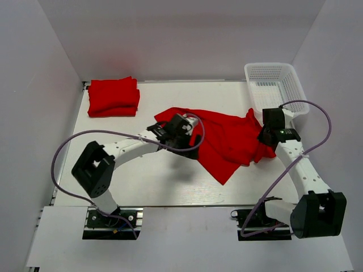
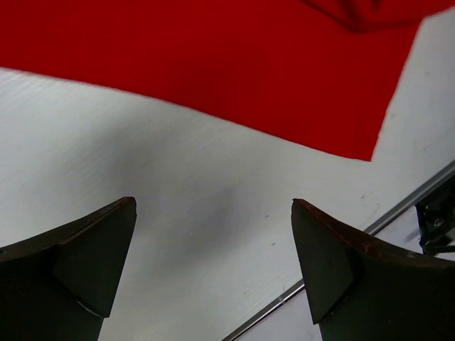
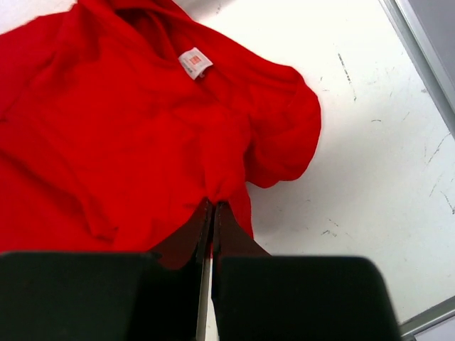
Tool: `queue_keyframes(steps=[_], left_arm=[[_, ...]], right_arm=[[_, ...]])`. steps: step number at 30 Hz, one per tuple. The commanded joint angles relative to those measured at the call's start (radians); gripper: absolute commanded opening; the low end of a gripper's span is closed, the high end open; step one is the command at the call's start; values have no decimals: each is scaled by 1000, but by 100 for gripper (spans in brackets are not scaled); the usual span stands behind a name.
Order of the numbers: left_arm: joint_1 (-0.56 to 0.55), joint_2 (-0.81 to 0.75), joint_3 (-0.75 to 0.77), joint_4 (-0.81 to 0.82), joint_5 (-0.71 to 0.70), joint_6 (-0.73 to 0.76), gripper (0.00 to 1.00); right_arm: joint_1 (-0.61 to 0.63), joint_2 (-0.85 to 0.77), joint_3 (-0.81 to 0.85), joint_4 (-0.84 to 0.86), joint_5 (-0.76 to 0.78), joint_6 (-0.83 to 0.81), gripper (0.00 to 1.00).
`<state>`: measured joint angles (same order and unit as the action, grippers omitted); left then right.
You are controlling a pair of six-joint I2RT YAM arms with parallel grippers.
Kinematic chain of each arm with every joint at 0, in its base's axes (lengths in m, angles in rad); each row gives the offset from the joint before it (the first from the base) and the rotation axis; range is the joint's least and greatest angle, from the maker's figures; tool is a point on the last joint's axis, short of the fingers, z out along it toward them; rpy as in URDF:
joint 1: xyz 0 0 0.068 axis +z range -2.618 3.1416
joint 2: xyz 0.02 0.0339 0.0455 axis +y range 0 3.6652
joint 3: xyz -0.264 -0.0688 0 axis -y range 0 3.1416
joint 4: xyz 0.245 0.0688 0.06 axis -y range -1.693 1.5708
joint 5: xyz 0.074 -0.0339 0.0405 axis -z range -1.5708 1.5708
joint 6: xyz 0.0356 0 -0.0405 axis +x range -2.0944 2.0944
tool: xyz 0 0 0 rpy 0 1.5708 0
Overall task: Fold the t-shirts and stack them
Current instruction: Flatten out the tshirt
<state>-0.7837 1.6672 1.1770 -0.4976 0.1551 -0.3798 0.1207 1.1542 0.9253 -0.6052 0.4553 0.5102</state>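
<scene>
- The left gripper [image 2: 213,204] hangs with jaws wide and empty. The edge of the loose bright red cloth t-shirt [image 2: 213,71] lies just ahead of its fingers.
- The right gripper [image 3: 212,206] is clamped tight, pinching puckered cloth of that shirt at its tips.
- The stack of folded red t-shirts [image 1: 113,96] sits well off to the left gripper's left.
- Likely step: laying this shirt out for folding. Next, the left gripper probably needs to reach forward and take an edge.

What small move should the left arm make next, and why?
Probably lower the open left gripper to the edge of the loose t-shirt and close; its jaws stand wide over bare table, while the right gripper is shut on the cloth.
</scene>
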Motion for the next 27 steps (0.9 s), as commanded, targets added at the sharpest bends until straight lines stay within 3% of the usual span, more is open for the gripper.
queue_keyframes(steps=[1,10,19,27], left_arm=[[-90,44,97,5,-58,65,100],[-322,308,378,-76,-144,97,100],[-397,535,590,-157,-288,79,100],[-407,559,549,-157,-289,36,95]], right_arm=[[-24,33,-16,61,25,17,0],[-81,53,-65,91,-38,7,0],[-108,36,-77,111,-92,-1,0],[-161,36,-83,120,-139,-9,0]])
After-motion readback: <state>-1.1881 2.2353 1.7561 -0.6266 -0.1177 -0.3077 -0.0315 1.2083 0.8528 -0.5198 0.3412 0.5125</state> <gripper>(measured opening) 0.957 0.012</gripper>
